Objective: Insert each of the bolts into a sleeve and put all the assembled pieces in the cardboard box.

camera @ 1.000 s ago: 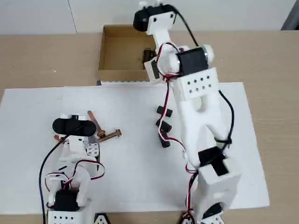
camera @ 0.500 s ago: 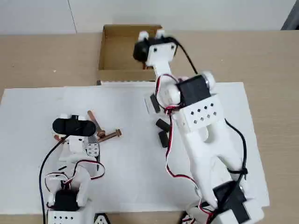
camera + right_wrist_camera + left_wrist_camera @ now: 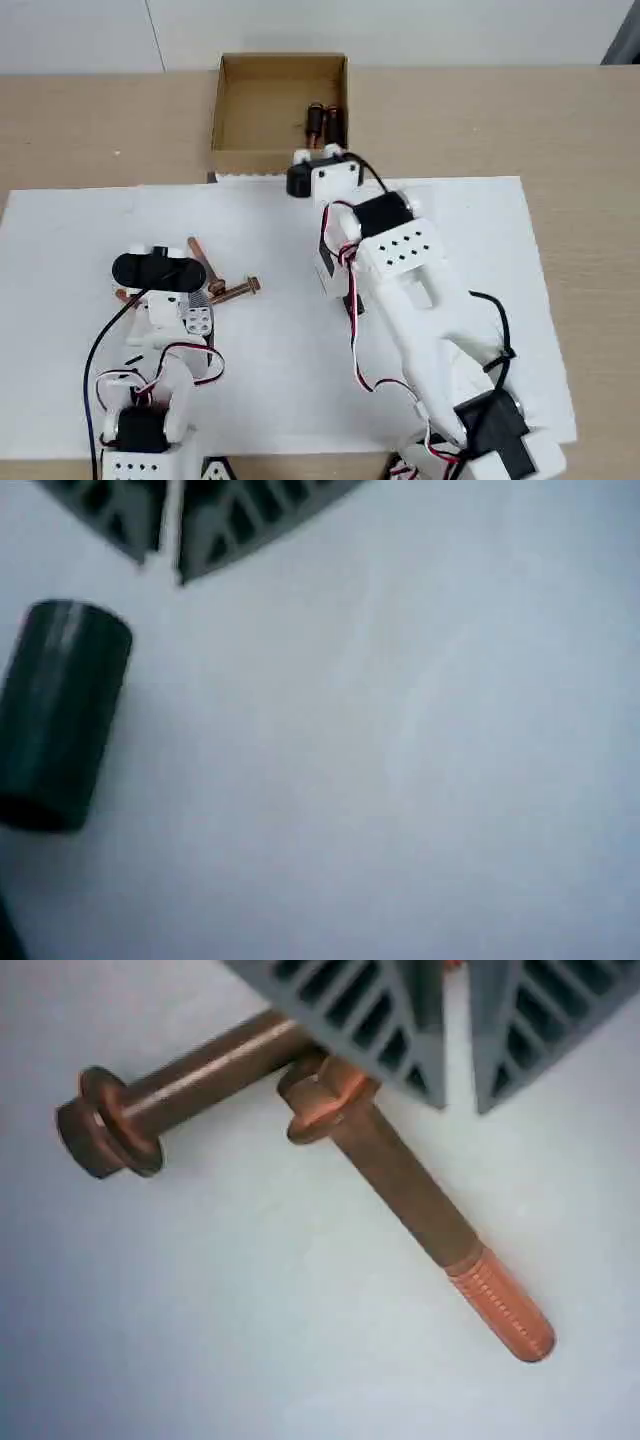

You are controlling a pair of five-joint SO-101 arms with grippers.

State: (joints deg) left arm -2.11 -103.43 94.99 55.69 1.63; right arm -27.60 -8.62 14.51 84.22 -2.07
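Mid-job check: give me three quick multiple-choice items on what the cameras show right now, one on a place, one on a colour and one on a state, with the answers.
1. Where do the assembled bolt-and-sleeve pieces lie?
A. on the white paper sheet
B. inside the open cardboard box
C. on the bare wooden table

2. What colour is the short cylindrical sleeve beside the right gripper?
A. copper
B. white
C. black

3. In what state are the two copper-coloured flanged bolts by the left gripper?
A. bare, lying on their sides
B. each inside a sleeve
C. standing upright

Answers:
1 B: the high view shows them on the box's floor.
2 C: it looks near black in the right wrist view.
3 A: their shanks are fully exposed in the left wrist view.
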